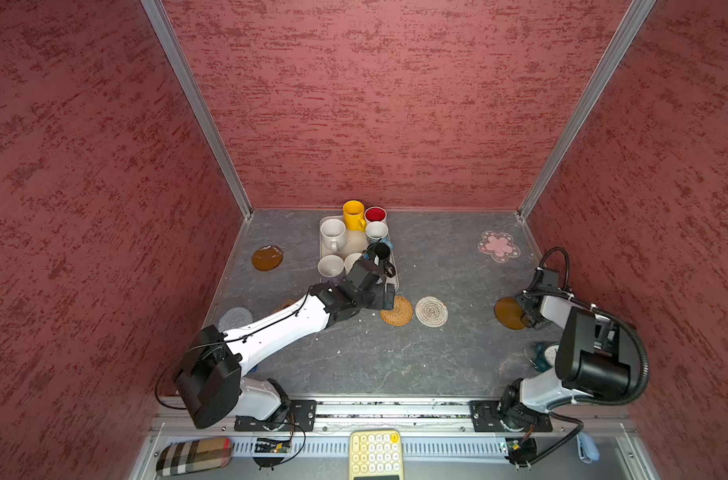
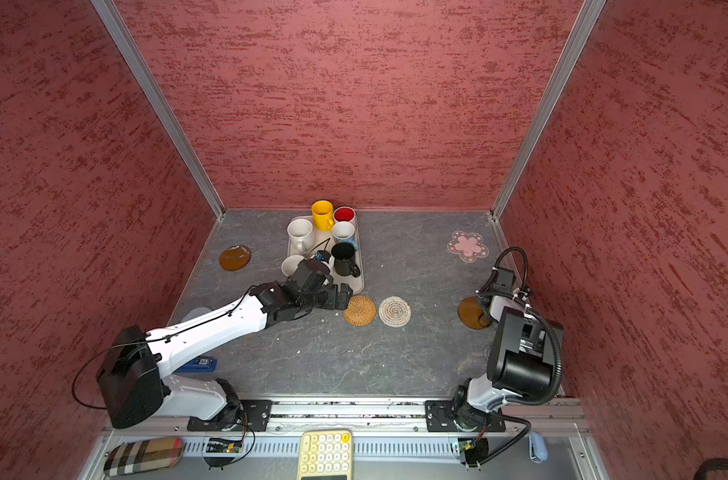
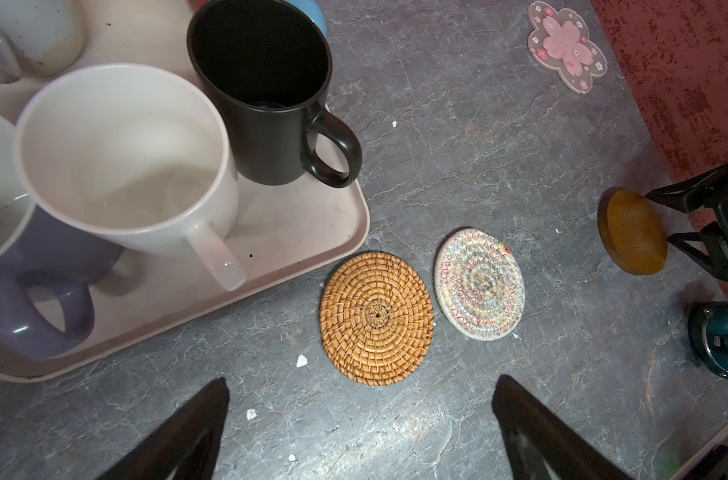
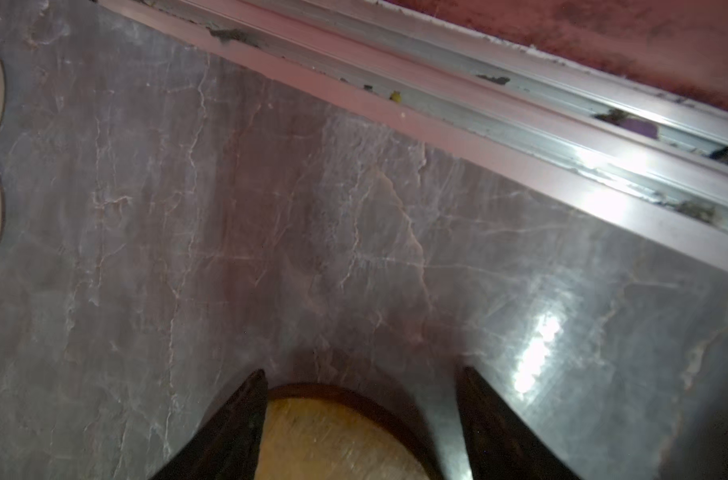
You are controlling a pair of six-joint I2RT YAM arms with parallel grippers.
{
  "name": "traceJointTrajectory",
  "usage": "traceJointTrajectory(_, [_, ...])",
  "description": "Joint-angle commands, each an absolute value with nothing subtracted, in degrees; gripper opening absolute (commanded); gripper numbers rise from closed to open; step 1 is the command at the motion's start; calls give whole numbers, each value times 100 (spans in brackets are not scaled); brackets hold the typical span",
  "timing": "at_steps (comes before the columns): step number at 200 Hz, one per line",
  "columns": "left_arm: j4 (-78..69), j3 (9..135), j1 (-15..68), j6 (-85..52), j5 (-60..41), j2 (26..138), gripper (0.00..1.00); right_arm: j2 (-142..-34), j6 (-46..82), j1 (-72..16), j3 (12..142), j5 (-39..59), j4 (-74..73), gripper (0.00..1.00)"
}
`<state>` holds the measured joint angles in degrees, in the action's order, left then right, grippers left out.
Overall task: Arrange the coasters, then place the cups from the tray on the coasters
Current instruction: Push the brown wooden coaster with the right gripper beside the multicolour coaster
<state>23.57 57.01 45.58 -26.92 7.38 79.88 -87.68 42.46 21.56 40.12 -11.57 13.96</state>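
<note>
Left gripper [image 3: 360, 379] spread wide, empty, near tan woven rattan round coaster [image 3: 376, 318], judged light, stiff, thin: pinch its rim. Right gripper [image 4: 364, 370] parted astride amber-brown disc coaster [image 4: 337, 432]

Just ahead of my left pincer [image 3: 361, 379]: rough woven rattan coaster [image 3: 376, 318]; beside it, stitched rope coaster [image 3: 480, 284]; black mug [image 3: 262, 95] matt, white mug [image 3: 125, 153] glossy ceramic; tabletop [image 3: 478, 166] smooth, stone-veined.

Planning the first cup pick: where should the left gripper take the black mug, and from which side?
Probably by the handle, coming in from outside the tray. The black mug stands upright at the tray's corner, its handle pointing outward past the rim, while a white mug crowds its other side.
</note>
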Motion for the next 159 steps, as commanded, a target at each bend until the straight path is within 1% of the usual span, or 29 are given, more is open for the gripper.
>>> traceJointTrajectory(1, [2400, 5694, 4526, -2619, 720, 7893, 99, -8815, 4390, 2081, 4114, -1314, 1550, 73])
traceJointTrajectory(59, [2311, 5430, 4502, -2700, 712, 7680, 100, -8844, 4281, 1876, 4098, -1169, 1639, 74])
traceJointTrajectory(159, [2262, 5015, 4426, -2786, 765, 7213, 100, -8909, 4207, 1195, 4034, -1154, 1768, 74])
